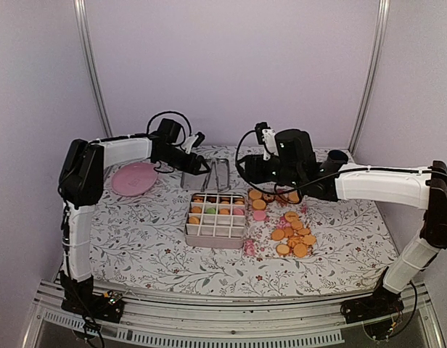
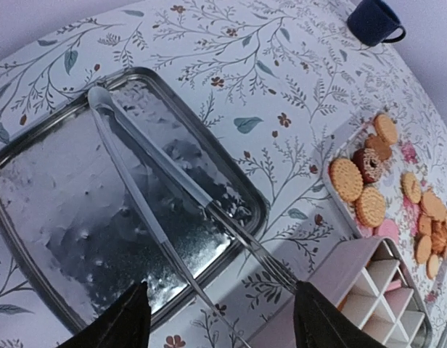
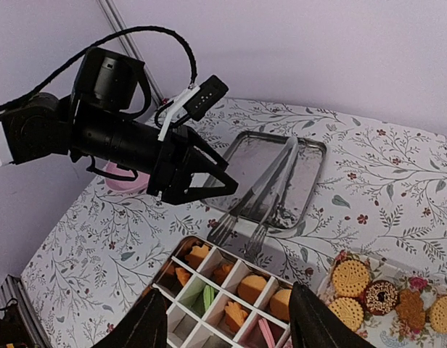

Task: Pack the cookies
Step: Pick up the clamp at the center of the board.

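Note:
Many golden-orange cookies (image 1: 292, 232), plus one dark brown, lie on a floral tray right of a white divided box (image 1: 215, 238). The box's back compartments hold orange, green and pink cookies (image 3: 252, 288). My left gripper (image 1: 198, 165) is open and empty, low over the fork-like tips of metal tongs (image 2: 173, 181) that lie on a steel tray (image 2: 56, 210). My right gripper (image 1: 276, 190) is open and empty, hovering above the box's far right side (image 3: 233, 281). Loose cookies also show in the left wrist view (image 2: 358, 192) and the right wrist view (image 3: 352, 279).
A pink plate (image 1: 134, 177) sits at the back left, below the left forearm. A dark blue cup (image 1: 336, 159) stands at the back right, also seen from the left wrist (image 2: 376, 20). The tongs' tips stick out over the tray's rim towards the box.

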{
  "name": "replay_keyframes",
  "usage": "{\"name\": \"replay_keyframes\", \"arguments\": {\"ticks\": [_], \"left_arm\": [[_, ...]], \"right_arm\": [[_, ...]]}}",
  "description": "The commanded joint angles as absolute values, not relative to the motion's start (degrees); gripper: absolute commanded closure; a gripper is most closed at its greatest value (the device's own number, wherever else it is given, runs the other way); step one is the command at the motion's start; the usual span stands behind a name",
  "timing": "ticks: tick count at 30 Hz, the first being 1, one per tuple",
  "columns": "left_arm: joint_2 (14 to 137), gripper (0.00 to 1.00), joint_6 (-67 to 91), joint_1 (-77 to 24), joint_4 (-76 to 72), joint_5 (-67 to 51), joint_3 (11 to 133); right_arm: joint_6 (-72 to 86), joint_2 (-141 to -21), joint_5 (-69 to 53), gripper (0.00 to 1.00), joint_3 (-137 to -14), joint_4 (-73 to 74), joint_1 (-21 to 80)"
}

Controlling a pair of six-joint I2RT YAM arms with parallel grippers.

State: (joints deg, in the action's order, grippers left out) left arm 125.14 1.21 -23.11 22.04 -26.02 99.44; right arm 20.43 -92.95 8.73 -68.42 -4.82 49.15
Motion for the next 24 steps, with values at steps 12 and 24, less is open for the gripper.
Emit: {"name": "replay_keyframes", "arguments": {"ticks": [12,24], "left_arm": [[136.49,0.47,0.67,-26.19,32.46,-16.69,110.29],[138.07,0.72,-1.83,-27.15,35.06,-16.26,113.19]], "right_arm": [[21.89,-87.42,13.68,0.44,-61.28,2.28,50.72],[21.47,-85.72,15.33,0.48,-59.85,2.17,51.31]]}}
